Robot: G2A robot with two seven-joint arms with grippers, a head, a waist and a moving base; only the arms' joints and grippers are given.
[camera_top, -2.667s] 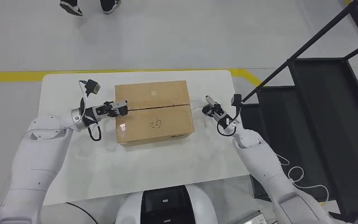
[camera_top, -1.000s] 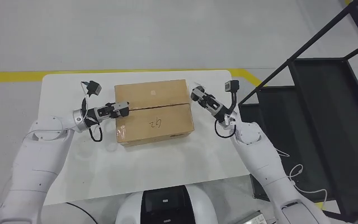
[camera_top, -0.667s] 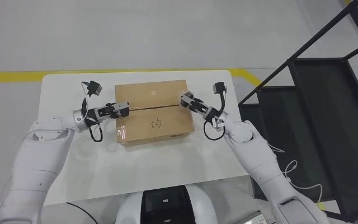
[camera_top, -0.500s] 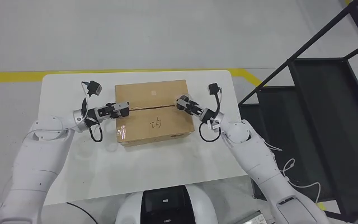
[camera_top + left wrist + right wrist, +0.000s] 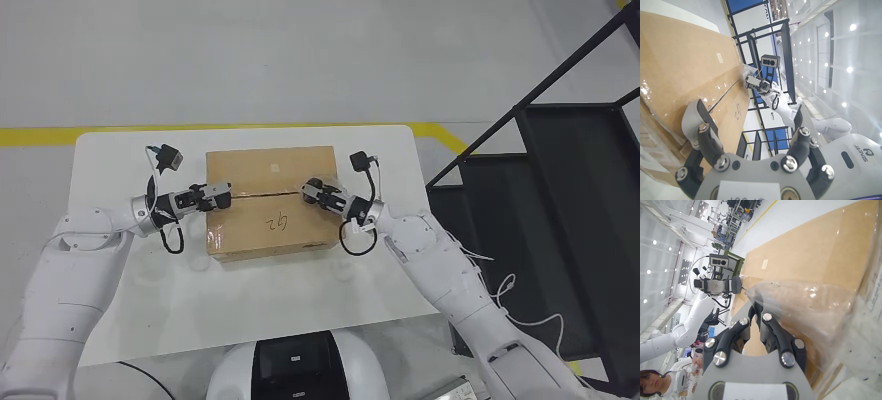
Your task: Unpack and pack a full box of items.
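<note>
- A white table (image 5: 120, 290) stands on a pale floor. A yellow floor line (image 5: 40, 134) runs along its upper edge, and a black rack (image 5: 560, 190) stands just beside its right edge.
- The cardboard box (image 5: 275, 225) sits at the upper centre of the table, its far side near the upper edge. Bare tabletop lies to the left, right and lower side of it, widest in the lower part of the frame.
- Compared with 0.5 s earlier, the right gripper (image 5: 310, 190) has travelled from the box's right edge along the lid seam (image 5: 265, 190) toward the frame's centre. 2.7 s earlier it hovered off the box to the right. The box and the left gripper (image 5: 218, 192) have not shifted.
- Right gripper: fingers pinched together on a strip of clear tape (image 5: 800, 306), which rises off the lid beside the seam.
- Left gripper: fingers spread wide at the box's left edge and holding nothing. One finger (image 5: 696, 115) lies over the lid beside the seam, though contact cannot be told. The other stands clear of the box.
</note>
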